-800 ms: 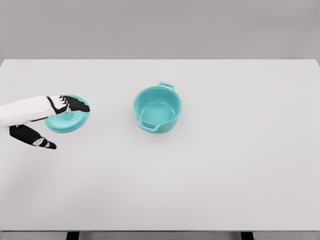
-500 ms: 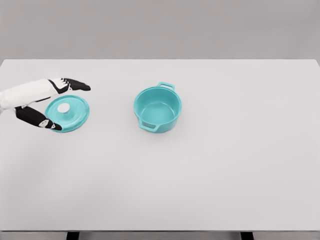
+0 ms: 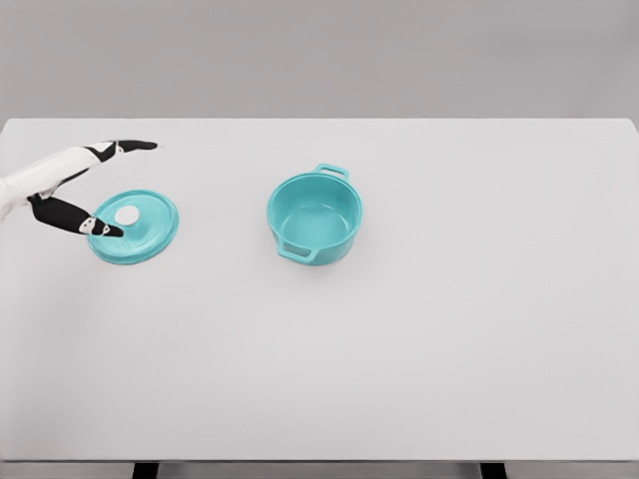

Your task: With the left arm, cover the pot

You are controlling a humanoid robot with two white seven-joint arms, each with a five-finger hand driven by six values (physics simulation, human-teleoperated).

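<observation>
Surface (image 3: pixel 419 349): white, lying wide under a plain grey wall. Pot (image 3: pixel 315 218): teal, two-handled, sitting open and upright near the surface's middle, toward the far edge. Lid (image 3: pixel 134 227): teal with a white knob, lying flat near the left edge, well apart from the pot. Left hand (image 3: pixel 75 190): reaching in from the left edge, fingers spread wide and holding nothing; the thumb is stretching over the lid's near-left rim, its tip just beside the knob, the other fingers pointing past the lid's far side.
</observation>
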